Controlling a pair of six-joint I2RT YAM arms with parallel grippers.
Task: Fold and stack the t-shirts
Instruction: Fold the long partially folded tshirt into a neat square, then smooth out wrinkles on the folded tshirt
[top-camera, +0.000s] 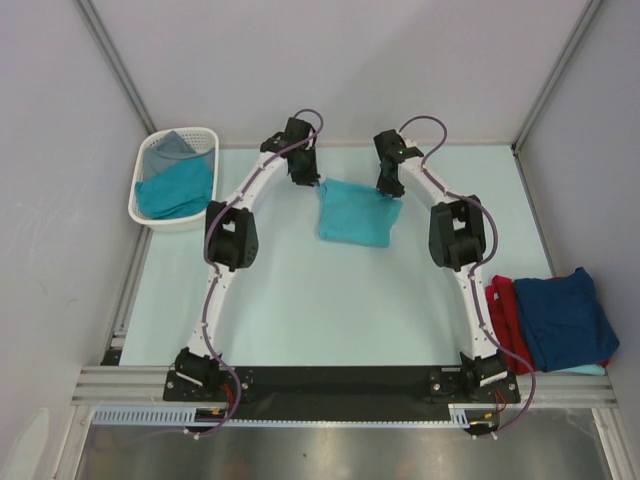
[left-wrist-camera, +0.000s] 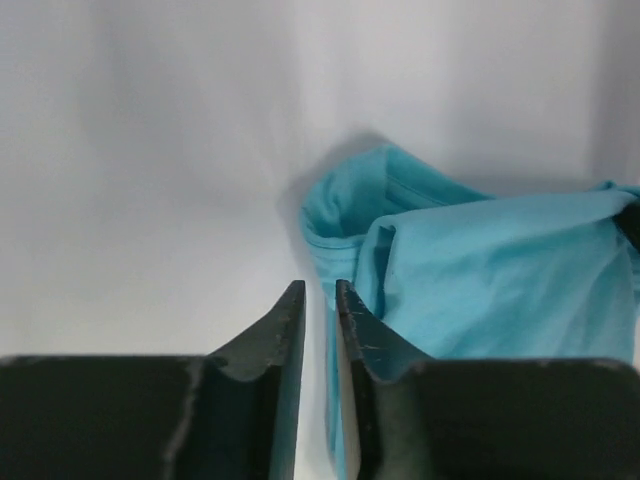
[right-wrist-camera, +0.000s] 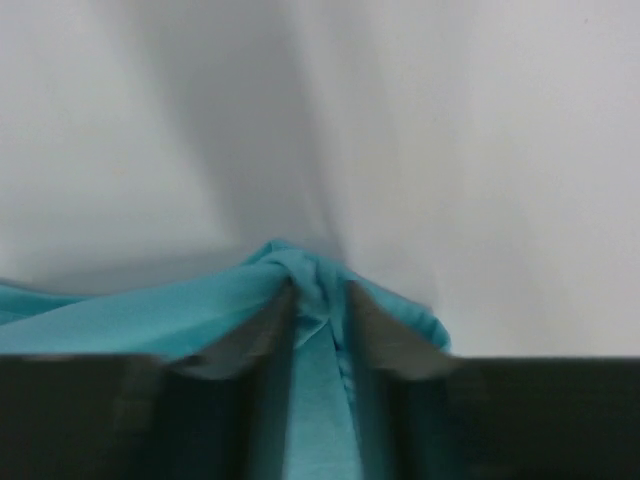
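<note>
A teal t-shirt (top-camera: 355, 212) lies partly folded in the middle of the table's far half. My left gripper (top-camera: 305, 178) is at its far left corner. In the left wrist view the left gripper (left-wrist-camera: 320, 290) has its jaws almost together, with a thin strip of teal cloth between them. The rest of the shirt (left-wrist-camera: 480, 280) bunches to the right. My right gripper (top-camera: 392, 188) is at the far right corner. In the right wrist view the right gripper (right-wrist-camera: 320, 290) is partly open around a gathered fold of the shirt (right-wrist-camera: 300, 262). A navy t-shirt (top-camera: 560, 315) lies on a red t-shirt (top-camera: 503, 305) at the near right.
A white slotted basket (top-camera: 205, 133) stands at the far left and holds another teal shirt (top-camera: 178, 190) and a grey one (top-camera: 172, 145). Grey walls and metal posts enclose the table on three sides. Both arm bases sit on the black bar at the near edge.
</note>
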